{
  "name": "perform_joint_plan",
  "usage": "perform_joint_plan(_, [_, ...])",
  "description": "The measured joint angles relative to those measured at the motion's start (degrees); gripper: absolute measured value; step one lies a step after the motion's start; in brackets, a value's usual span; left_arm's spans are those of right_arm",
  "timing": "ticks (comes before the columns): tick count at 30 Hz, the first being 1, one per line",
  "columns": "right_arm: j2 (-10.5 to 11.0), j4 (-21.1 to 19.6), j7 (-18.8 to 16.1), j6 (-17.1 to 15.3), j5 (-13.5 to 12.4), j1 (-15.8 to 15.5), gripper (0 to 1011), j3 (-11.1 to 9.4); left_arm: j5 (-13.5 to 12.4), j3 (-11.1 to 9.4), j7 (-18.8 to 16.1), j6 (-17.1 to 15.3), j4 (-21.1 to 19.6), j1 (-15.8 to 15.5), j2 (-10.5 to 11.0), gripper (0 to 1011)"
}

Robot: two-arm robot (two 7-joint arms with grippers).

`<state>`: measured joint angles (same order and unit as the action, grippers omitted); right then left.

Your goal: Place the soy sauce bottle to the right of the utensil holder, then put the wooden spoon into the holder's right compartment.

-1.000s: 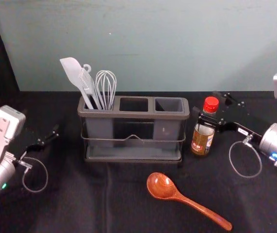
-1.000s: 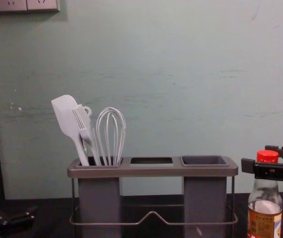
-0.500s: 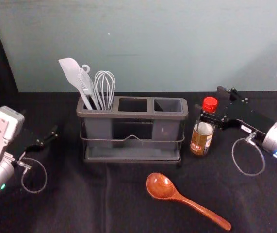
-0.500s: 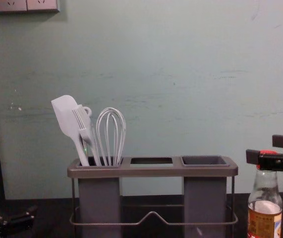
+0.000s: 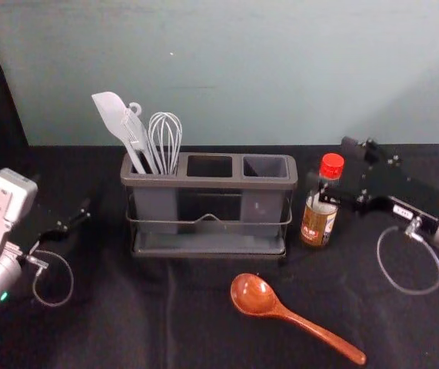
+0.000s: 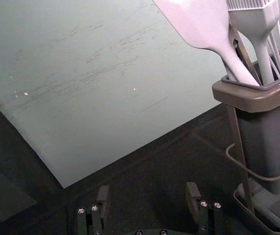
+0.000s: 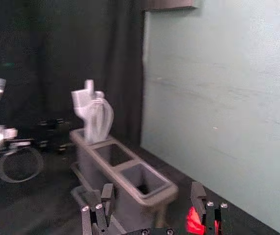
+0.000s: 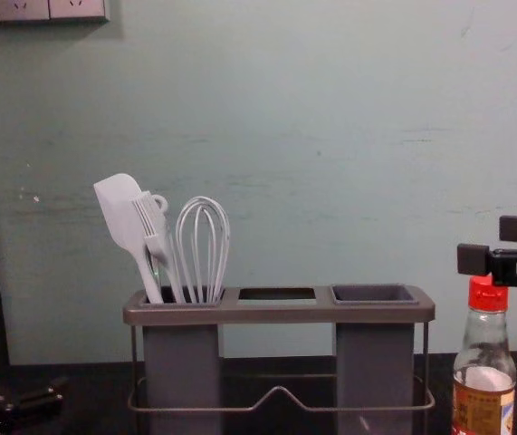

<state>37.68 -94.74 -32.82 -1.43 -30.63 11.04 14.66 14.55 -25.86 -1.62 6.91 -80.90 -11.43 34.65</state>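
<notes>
Just below the right pincer (image 8: 493,244), the bottle (image 5: 317,222) flanks the utensil holder (image 5: 217,183).

just below the right gripper (image 5: 330,164), smooth, clear glass is shown by the soy sauce bottle (image 8: 486,337); it is topped by a glossy red plastic cap (image 8: 488,295) and wrapped in a printed, paper-like label (image 8: 483,408); nearer the robot than that hand, glossy reddish wood is seen in the spoon (image 5: 281,311); between that hand and the left gripper (image 5: 64,196), the holder (image 8: 279,312) is made of smooth, low-sheen plastic, fronted by a thin rail (image 8: 279,390) of metal-like wire; the spatula (image 8: 119,212) in it is smooth and matt; beneath both hands, dull black cloth (image 5: 169,323) is softly creased; beyond them, the wall (image 5: 234,69) is matt and lightly scuffed.
</notes>
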Motion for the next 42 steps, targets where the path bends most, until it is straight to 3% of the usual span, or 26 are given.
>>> perform_joint_plan(8, [4.72, -7.4, -2.44, -3.43, -1.26, -2.28, 1002, 1.89, 0.0, 0.0, 0.0, 0.0, 0.0, 0.0, 0.0, 1012])
perform_joint_plan(11, [6.07, -10.14, -1.63, -8.07, -1.06, -2.15, 1002, 3.54, 0.0, 0.0, 0.0, 0.0, 0.0, 0.0, 0.0, 1012])
perform_joint_plan(12, [6.69, -11.85, -0.35, -12.22, -0.9, -1.64, 1003, 4.78, 0.0, 0.0, 0.0, 0.0, 0.0, 0.0, 0.0, 1012])
perform_joint_plan(15, [7.1, -14.11, 1.93, -20.63, -1.07, -0.23, 1003, 6.66, 0.0, 0.0, 0.0, 0.0, 0.0, 0.0, 0.0, 1011])
perform_joint_plan(16, [7.09, -14.92, 2.82, -26.23, -1.49, 1.32, 1002, 8.27, 0.0, 0.0, 0.0, 0.0, 0.0, 0.0, 0.0, 1012])
perform_joint_plan(19, [6.92, -15.19, 3.05, -33.9, -1.81, 4.39, 1002, 11.05, 0.0, 0.0, 0.0, 0.0, 0.0, 0.0, 0.0, 1011])
perform_joint_plan(20, [6.64, -14.88, 2.96, -38.35, -1.89, 6.5, 1002, 12.97, -0.01, 0.0, 0.0, 0.0, 0.0, 0.0, 0.0, 1011])
perform_joint_plan(22, [6.18, -14.02, 2.37, -43.57, -1.91, 9.31, 1002, 15.44, 0.0, 0.0, 0.0, 0.0, 0.0, 0.0, 0.0, 1011])
perform_joint_plan(25, [5.57, -12.59, 1.33, -48.36, -1.8, 12.64, 1002, 18.54, 0.0, 0.0, 0.0, 0.0, 0.0, 0.0, 0.0, 1012])
perform_joint_plan(29, [5.12, -11.48, 0.53, -51.37, -1.54, 15.07, 1003, 20.84, 0.0, 0.0, 0.0, 0.0, 0.0, 0.0, 0.0, 1012])
perform_joint_plan(32, [4.79, -10.08, -0.26, -53.98, -0.72, 18.07, 1002, 23.7, 0.0, 0.0, 0.0, 0.0, 0.0, 0.0, 0.0, 1011])
perform_joint_plan(42, [3.56, -5.94, -1.98, -56.44, 3.03, 24.49, 1002, 30.68, 0.0, 0.0, 0.0, 0.0, 0.0, 0.0, 0.0, 1012])
